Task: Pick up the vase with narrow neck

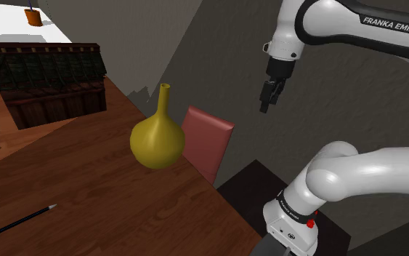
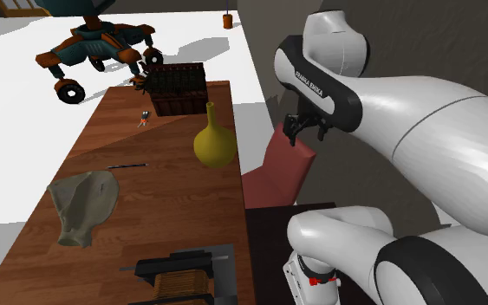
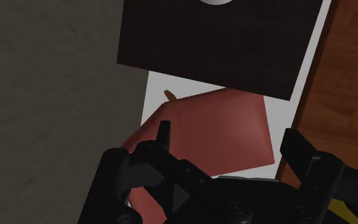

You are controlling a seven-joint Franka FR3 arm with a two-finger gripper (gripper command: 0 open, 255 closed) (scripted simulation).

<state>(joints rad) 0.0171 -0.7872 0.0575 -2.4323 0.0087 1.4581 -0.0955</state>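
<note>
Your jaws are open: in the wrist view the two black fingers (image 3: 165,139) stand well apart with nothing between them. Past them you look down on the seat of a red chair (image 3: 222,124) and the dark top of the stand (image 3: 222,44). The vase (image 1: 157,137) you are after is a yellow-olive gourd shape, a round belly under a long narrow neck. It stands upright on the wooden bench (image 1: 108,196), close to the long edge that faces the chair. In the shoulder view the chair's back rises just beside the vase, off that bench edge. The jaws hang off the bench altogether, in the air above the chair and well apart from the vase. The second exterior view agrees, with the white arm (image 2: 424,130) bent over the chair and the vase away toward that view's left. A dark slatted crate (image 2: 178,87) sits at the far end of the bench behind the vase, near it but not touching. A thin pencil (image 2: 127,165) lies toward the opposite long edge. A crumpled grey-green cloth (image 2: 81,206) lies further toward the end opposite the crate. Both are well apart from the vase.
</note>
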